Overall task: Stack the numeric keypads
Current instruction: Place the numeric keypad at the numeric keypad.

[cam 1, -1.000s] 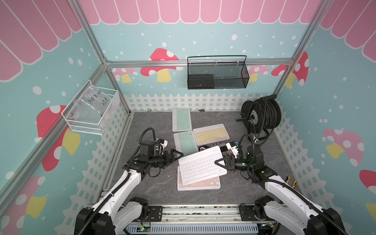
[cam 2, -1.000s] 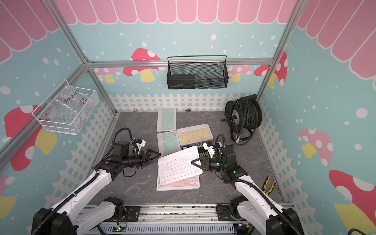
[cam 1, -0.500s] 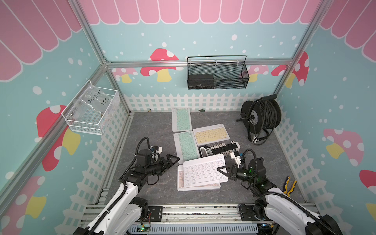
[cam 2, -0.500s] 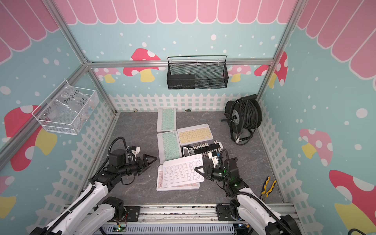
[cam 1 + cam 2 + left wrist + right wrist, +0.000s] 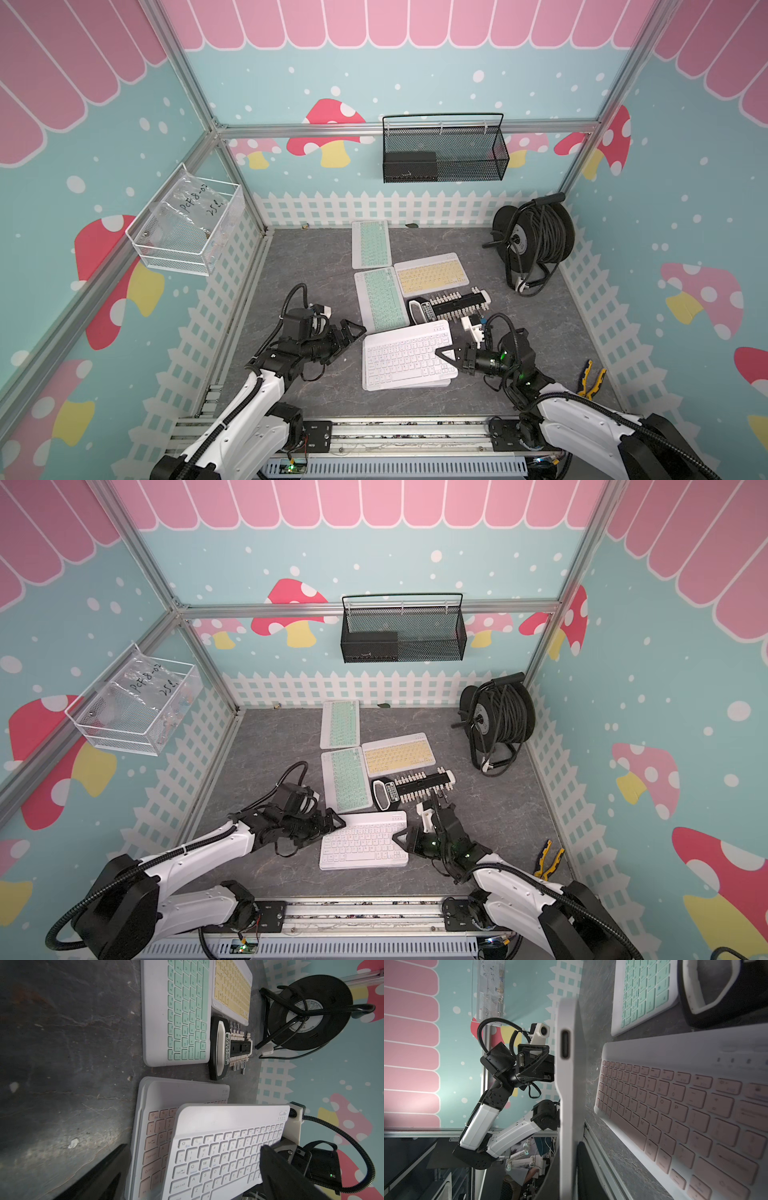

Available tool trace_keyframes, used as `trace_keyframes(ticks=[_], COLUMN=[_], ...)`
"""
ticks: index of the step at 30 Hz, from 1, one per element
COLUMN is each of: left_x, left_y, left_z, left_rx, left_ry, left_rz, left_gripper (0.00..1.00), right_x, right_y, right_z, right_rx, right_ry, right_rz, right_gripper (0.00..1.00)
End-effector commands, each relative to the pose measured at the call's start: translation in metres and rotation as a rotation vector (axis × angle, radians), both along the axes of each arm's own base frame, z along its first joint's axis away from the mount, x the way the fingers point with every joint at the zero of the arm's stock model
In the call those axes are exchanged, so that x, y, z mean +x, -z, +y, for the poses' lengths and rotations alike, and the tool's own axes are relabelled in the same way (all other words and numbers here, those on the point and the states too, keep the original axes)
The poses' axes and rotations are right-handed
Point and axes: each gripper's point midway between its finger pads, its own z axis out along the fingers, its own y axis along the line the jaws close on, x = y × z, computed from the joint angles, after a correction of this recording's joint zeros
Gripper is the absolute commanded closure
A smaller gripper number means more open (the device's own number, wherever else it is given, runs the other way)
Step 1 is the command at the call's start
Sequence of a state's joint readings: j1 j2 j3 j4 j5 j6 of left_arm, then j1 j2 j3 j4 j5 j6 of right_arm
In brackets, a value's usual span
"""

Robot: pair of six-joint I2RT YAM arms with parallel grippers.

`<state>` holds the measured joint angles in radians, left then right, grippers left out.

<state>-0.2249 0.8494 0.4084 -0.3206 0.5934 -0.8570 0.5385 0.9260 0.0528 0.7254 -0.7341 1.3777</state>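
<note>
My right gripper is shut on the right edge of a white-keyed numeric keypad, holding it nearly level just over a pink-keyed keypad at the front of the table. The right wrist view shows the held keypad edge-on, with the pink keypad beside it. I cannot tell whether the two touch. My left gripper stands open just off the white keypad's left corner, holding nothing. Two mint-green keypads and a yellow one lie flat further back.
A black holder with white pegs lies between the yellow keypad and my right gripper. A black cable reel stands at the back right. Yellow pliers lie at the front right. A black wire basket and a clear bin hang on the walls.
My right gripper has lowered the white keypad from a raised tilt to nearly level over the pink one. My left gripper has moved down close to its left edge, still open.
</note>
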Motion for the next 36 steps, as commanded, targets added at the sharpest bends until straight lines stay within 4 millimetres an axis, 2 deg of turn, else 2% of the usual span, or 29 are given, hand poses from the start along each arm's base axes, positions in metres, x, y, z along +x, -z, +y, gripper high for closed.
trace_keyframes(ticks=[1, 9, 19, 36], left_x=[-0.002, -0.004, -0.014, -0.009], left_y=[0.004, 0.004, 0.027, 0.029], left_z=[0.002, 0.002, -0.005, -0.009], left_rx=[0.019, 0.016, 0.048, 0.064], left_ry=[-0.009, -0.002, 0.052, 0.074], left_rz=[0.016, 0.011, 0.093, 0.099], left_gripper=[0.01, 0.01, 0.01, 0.01], right_x=[0.004, 0.006, 0.008, 0.01], right_y=[-0.013, -0.018, -0.005, -0.001], right_z=[0.002, 0.007, 0.005, 0.014], right_rx=[0.054, 0.109, 0.065, 0.069], right_ry=[0.043, 0.057, 0.079, 0.04], right_rz=[-0.05, -0.056, -0.032, -0.022], right_gripper=[0.87, 0.87, 0.87, 0.87])
